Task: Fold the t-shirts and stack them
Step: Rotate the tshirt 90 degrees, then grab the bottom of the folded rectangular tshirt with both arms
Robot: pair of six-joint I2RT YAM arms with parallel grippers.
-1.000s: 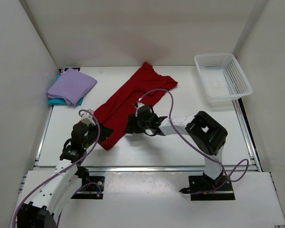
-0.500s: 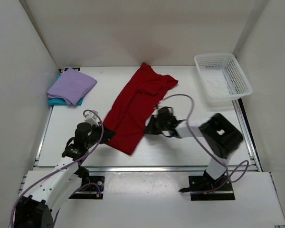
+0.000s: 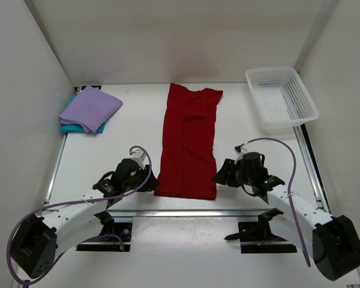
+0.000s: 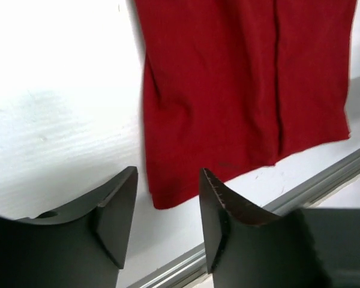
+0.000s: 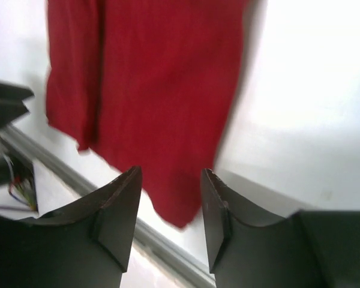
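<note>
A dark red t-shirt (image 3: 189, 144) lies flat as a long strip down the middle of the table, its near hem by the front rail. My left gripper (image 3: 150, 182) sits just off the hem's left corner, open, nothing between its fingers; the left wrist view shows that red corner (image 4: 168, 192) a little beyond the jaws. My right gripper (image 3: 221, 177) stands open by the hem's right corner (image 5: 180, 210), also empty. At the back left a folded lavender t-shirt (image 3: 91, 108) rests on a teal t-shirt (image 3: 72, 127).
A white mesh basket (image 3: 282, 99) stands at the back right. A metal rail (image 3: 186, 212) runs along the table's front edge, just below the red hem. White walls close in the sides and back.
The red shirt, slanted and bunched a second ago, has been pulled toward the front and straightened into a flat strip. Both grippers have let go of it and drawn back to its near corners.
</note>
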